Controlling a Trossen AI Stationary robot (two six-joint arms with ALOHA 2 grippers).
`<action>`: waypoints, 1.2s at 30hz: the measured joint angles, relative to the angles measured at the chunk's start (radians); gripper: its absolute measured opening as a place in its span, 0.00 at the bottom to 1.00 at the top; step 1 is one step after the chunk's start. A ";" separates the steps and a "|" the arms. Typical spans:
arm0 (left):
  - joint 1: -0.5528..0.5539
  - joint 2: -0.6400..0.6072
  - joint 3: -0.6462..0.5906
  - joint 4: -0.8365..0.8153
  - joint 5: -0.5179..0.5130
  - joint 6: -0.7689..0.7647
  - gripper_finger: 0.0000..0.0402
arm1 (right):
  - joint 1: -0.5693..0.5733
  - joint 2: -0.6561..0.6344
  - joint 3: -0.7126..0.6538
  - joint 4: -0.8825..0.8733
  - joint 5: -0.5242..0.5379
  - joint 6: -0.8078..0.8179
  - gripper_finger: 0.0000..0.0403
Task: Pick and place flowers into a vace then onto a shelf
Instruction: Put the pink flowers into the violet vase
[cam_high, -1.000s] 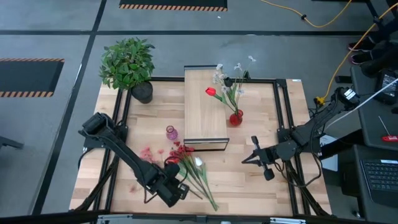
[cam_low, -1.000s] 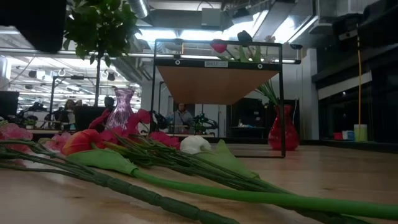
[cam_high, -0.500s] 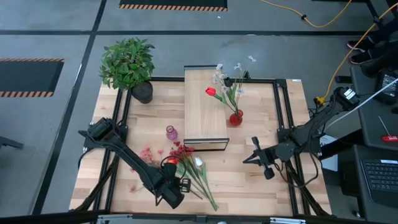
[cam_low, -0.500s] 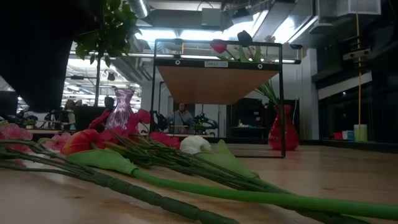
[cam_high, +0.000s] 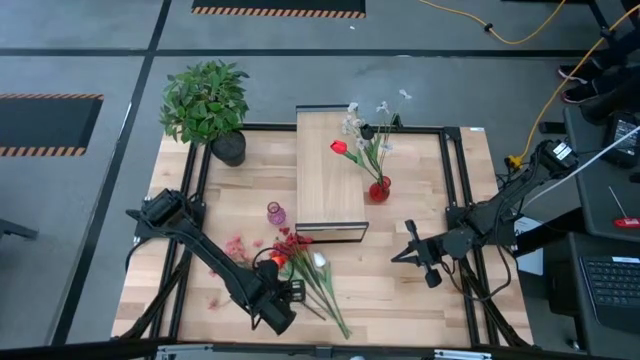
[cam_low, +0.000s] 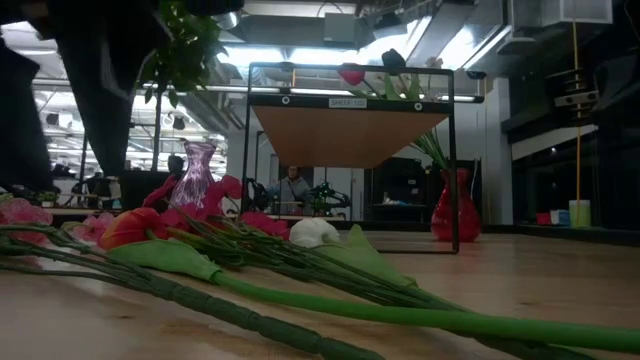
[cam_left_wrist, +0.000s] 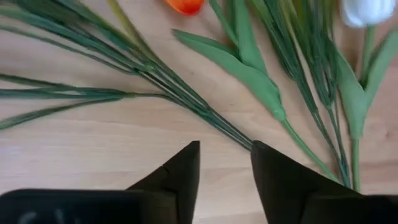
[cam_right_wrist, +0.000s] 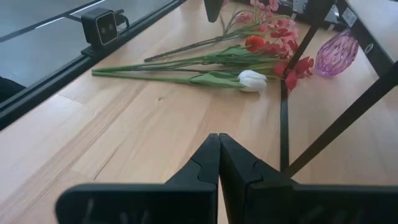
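A: Where is the left gripper (cam_left_wrist: 225, 163)?
B: Above the flowers (cam_high: 305, 268) lying loose on the table (cam_high: 400, 290), fingers parted around nothing.
A: And the right gripper (cam_right_wrist: 218, 149)?
B: Pressed closed, empty, beside the shelf (cam_high: 327, 172).

Over the last second the left gripper (cam_high: 293, 291) has sunk a little lower over the loose flowers (cam_high: 305, 268), and its jaws, shut before, now stand parted above the green stalks.
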 joint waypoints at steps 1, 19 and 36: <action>0.002 0.003 0.000 -0.002 0.000 -0.007 0.37 | 0.000 0.000 0.000 0.000 0.000 0.000 0.02; 0.015 0.076 0.000 0.013 0.053 -0.048 0.38 | 0.000 0.000 0.000 -0.010 -0.021 0.001 0.02; 0.018 0.108 0.001 0.053 -0.006 -0.055 0.36 | 0.000 0.000 0.000 -0.003 -0.021 0.001 0.02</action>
